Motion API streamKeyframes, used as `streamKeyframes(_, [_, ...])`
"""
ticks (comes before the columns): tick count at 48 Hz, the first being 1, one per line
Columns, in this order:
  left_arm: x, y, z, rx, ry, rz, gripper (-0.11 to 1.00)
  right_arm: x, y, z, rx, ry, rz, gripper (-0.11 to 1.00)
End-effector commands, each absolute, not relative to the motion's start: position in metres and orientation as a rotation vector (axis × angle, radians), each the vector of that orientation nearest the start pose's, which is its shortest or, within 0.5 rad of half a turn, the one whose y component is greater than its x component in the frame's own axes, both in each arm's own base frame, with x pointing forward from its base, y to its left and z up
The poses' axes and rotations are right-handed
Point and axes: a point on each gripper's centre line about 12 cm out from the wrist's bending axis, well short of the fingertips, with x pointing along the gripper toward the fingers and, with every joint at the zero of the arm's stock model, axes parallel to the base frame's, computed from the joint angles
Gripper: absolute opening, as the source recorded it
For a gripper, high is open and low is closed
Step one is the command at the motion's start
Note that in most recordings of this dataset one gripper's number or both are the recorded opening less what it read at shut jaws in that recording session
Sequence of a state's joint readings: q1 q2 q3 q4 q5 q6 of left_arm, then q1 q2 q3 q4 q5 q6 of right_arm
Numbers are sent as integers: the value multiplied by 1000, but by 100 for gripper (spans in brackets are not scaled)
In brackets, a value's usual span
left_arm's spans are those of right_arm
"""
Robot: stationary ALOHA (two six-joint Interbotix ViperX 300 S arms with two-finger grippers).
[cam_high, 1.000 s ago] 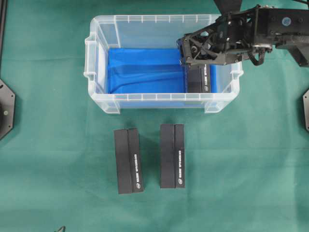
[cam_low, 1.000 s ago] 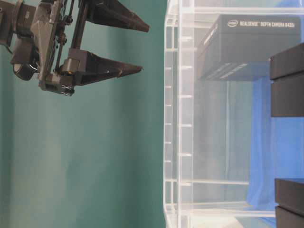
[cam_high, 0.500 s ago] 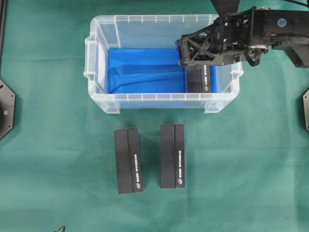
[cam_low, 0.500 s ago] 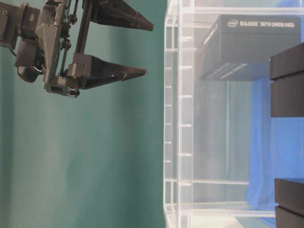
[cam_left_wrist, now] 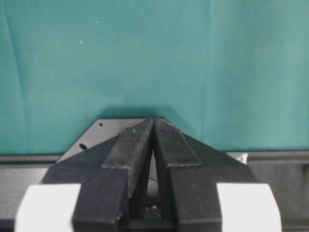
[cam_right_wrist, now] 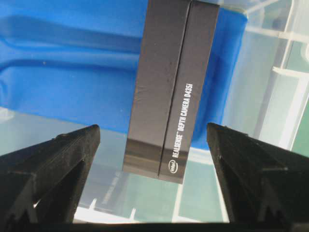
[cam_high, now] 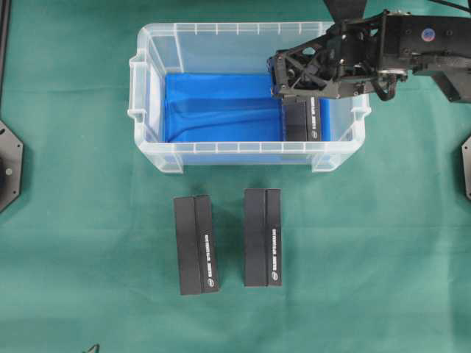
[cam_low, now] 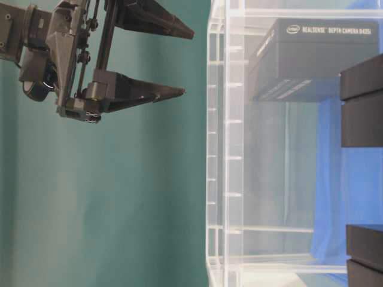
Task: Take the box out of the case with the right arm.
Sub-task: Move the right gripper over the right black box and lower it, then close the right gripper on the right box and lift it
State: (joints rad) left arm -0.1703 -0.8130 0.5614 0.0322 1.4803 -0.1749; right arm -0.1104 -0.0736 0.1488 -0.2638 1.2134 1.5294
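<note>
Nearby, two black boxes (cam_high: pixel 228 242) outside case (cam_high: pixel 154 95)

Readable text: white print on the black box in the case.
The box (cam_right_wrist: pixel 169 92) lying in the case (cam_high: pixel 151 140) reads "REALSENSE DEPTH CAMERA D435i" beside a small round Intel logo, on its long edge strip; same line legible through the clear wall in the table-level view. 2 boxes (cam_high: pixel 196 244) on the cloth carry white print, too small to read.
</note>
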Motion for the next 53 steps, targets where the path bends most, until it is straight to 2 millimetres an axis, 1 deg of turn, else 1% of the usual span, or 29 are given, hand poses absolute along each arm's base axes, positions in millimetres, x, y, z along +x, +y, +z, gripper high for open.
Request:
streamKeyframes(1, [153,-22,343,-28,1218,-17,0,365,-71,312,1138,774,-1122,93])
streamKeyframes(39, [153,-22,342,-26,1221,-15,0,366,-70,311,1140,779,-1125,92])
streamKeyframes(53, [153,-22,339,-25,1228,-15,0,369,-71,305,1149,782,-1141,92])
